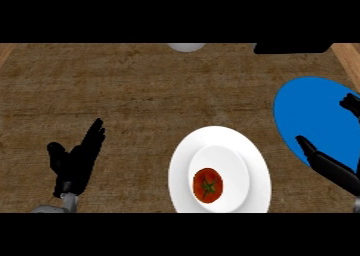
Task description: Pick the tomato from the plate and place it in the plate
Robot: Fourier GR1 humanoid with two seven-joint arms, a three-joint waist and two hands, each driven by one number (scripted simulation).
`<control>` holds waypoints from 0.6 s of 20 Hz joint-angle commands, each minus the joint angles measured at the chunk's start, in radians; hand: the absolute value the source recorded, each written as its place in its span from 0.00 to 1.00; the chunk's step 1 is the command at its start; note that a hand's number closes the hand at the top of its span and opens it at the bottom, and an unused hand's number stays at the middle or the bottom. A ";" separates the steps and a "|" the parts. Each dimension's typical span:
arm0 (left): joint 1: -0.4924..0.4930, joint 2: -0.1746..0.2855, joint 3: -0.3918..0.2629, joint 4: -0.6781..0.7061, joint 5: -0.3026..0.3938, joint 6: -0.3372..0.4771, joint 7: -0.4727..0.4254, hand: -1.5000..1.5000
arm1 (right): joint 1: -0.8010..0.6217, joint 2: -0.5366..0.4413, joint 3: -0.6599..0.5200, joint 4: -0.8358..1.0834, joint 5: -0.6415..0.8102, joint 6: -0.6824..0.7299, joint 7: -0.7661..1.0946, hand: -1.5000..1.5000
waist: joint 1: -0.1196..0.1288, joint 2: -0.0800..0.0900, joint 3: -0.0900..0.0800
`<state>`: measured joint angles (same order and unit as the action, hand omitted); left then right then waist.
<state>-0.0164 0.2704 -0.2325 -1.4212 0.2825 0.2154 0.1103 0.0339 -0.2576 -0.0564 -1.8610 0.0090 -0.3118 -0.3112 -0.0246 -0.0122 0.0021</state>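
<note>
Black right hand — spread wide, empty

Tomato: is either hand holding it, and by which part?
Nothing is held. The tomato lies untouched on the white plate; the right hand hangs open over the blue plate, the left hand rests open.

Two hands: left hand, right hand. Two plates: a white plate between their fingers, a blue plate at the right hand's fingers. One tomato. Beyond the fingers, one pale round object and one black object.
</note>
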 commanded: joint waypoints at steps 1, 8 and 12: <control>0.043 -0.017 -0.002 0.021 0.032 -0.035 0.027 0.50 | 0.205 0.077 0.081 -0.116 0.071 -0.021 -0.152 0.00 | 0.009 0.009 -0.002; 0.002 -0.024 0.012 0.047 0.000 -0.013 0.025 0.50 | 0.350 -0.160 0.124 -0.269 0.283 0.099 0.095 0.00 | 0.000 0.011 -0.006; 0.032 -0.002 0.008 0.004 0.006 -0.033 0.046 0.50 | 0.390 -0.234 0.199 -0.384 0.438 0.164 0.303 0.00 | 0.018 0.011 -0.007</control>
<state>-0.0189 0.2588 -0.2207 -1.4357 0.2825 0.2010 0.1420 0.3710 -0.4190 0.0895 -2.1467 0.3226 -0.2028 -0.1567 -0.0140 -0.0069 0.0013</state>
